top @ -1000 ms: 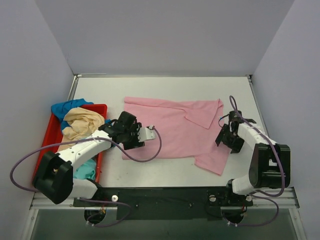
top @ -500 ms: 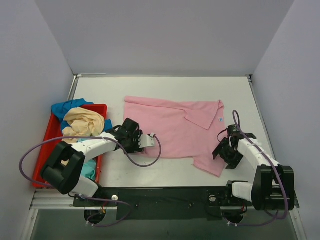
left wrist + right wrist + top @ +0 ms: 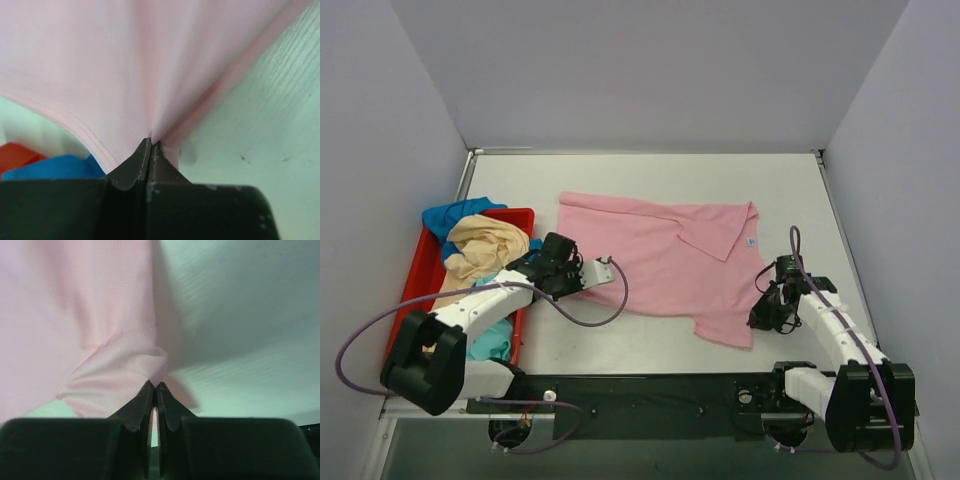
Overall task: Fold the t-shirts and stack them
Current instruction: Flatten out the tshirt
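Pink t-shirt [image 3: 665, 255] lies spread on the worktop [image 3: 650, 180]. The left fingers [image 3: 132, 170] pinch its near left edge; the right fingers [image 3: 137, 407] pinch its near right corner.

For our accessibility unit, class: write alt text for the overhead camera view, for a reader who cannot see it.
A pink t-shirt lies spread on a white table, pinched by the left gripper at its near-left edge and the right gripper at its near-right sleeve. A red tray of crumpled shirts sits to the left.
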You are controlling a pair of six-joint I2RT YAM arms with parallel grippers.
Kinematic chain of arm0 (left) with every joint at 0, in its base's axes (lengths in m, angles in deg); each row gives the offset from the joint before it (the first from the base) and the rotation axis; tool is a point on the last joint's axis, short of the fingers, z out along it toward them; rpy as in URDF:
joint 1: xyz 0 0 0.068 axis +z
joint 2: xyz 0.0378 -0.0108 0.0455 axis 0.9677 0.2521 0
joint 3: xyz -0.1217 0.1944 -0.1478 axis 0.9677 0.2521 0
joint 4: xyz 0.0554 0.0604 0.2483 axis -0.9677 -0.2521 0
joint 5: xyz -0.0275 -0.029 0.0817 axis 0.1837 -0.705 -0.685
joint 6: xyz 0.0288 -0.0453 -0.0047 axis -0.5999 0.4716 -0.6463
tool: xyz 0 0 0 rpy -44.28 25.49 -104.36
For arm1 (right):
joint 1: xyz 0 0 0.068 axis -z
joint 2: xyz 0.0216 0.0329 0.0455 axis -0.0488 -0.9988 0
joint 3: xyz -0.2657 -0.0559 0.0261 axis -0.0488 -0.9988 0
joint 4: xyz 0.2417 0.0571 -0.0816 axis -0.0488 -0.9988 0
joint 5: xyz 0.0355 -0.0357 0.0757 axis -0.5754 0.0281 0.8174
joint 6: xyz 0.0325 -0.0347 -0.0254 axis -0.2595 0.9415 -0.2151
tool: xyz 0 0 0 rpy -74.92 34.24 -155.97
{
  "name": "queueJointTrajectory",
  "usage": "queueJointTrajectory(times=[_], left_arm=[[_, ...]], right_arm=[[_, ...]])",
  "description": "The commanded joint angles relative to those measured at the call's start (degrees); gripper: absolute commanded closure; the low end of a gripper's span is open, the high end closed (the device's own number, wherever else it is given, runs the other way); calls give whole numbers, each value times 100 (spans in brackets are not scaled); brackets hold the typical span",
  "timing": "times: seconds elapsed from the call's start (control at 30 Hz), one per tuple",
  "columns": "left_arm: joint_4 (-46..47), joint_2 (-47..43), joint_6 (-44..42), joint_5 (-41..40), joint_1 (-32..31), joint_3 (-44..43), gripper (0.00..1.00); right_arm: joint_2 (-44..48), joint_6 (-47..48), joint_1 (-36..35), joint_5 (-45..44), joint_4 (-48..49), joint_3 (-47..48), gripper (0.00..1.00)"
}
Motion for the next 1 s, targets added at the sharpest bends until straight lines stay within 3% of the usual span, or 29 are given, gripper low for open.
queueJointTrajectory(times=[0.0,0.2,0.47,0.57,0.7,0.97], left_arm=[[-895,-792,350,51,337,-461,100],[-2117,-1213,552,-98,505,-1480,100],[-3936,-1601,728,-46,513,-4344,100],[-4324,-1627,772,16,505,-5382,100],[-4123,-1523,860,-107,513,-5788,100],[-2024,-592,1089,-1002,513,-5823,100]], right_arm=[[931,189,-11,104,-776,964,100],[1809,611,24,-160,-1999,2747,100],[1890,1059,33,-563,-3143,6296,100],[1802,1165,33,-740,-3205,7179,100],[1399,1411,33,-793,-3047,7690,100],[-321,1710,86,-530,-1263,8023,100]])
